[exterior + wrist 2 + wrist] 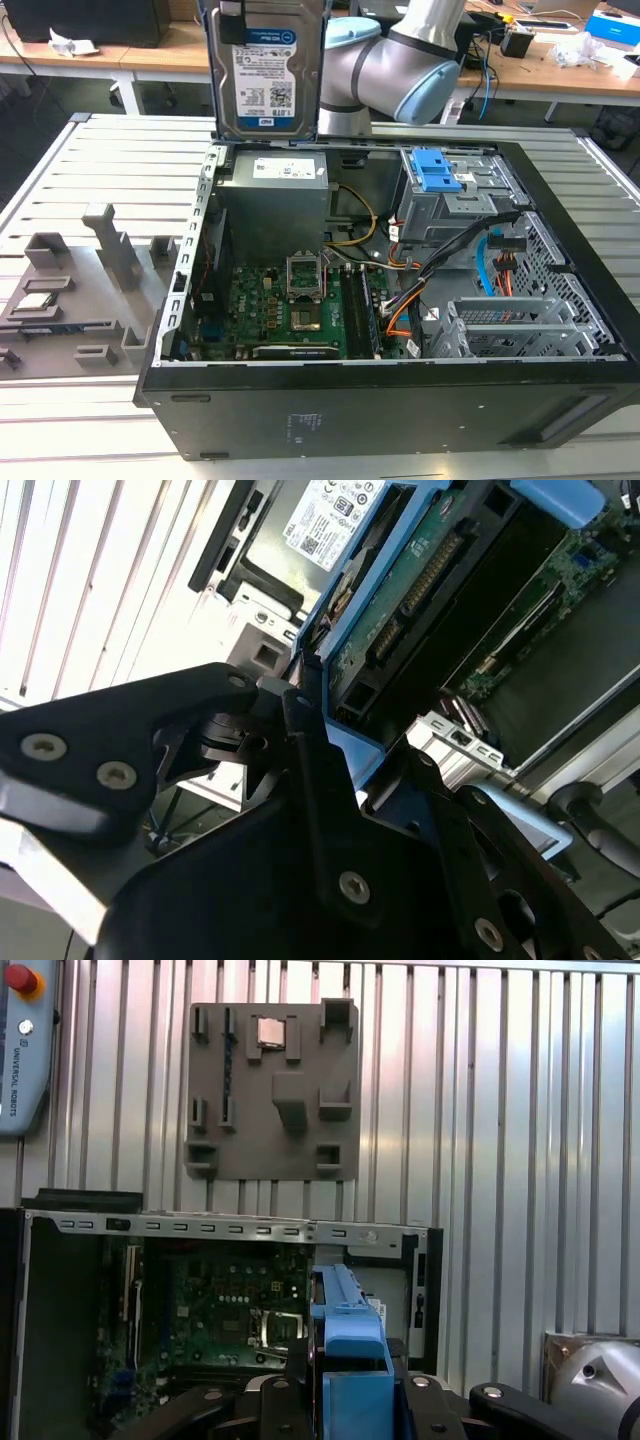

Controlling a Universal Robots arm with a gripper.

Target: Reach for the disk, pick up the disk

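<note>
Disk (268, 75) is up at the upper middle of the exterior view. It stands on edge with its label toward the camera, raised above the open case.

Under everything, the slatted metal worktop (120, 150) carries the black computer case (330, 400). The case lies open, with its board exposed across the lower middle of the frame. Inside it, just below the disk in the picture, sits the grey power-supply box (275, 215). A grey parts tray (80, 290) lies on the worktop at the exterior view's left. A small blue latch (435, 170) sits on the drive cage toward the upper right.

In the first wrist view my end effector (345, 1385) is pinching the disk, with the black fingers pressed on either side of its blue rail.

I judge the reach finished and the pick-up done. The disk hangs from my grip, off the case, and nothing of the task seems left.
</note>
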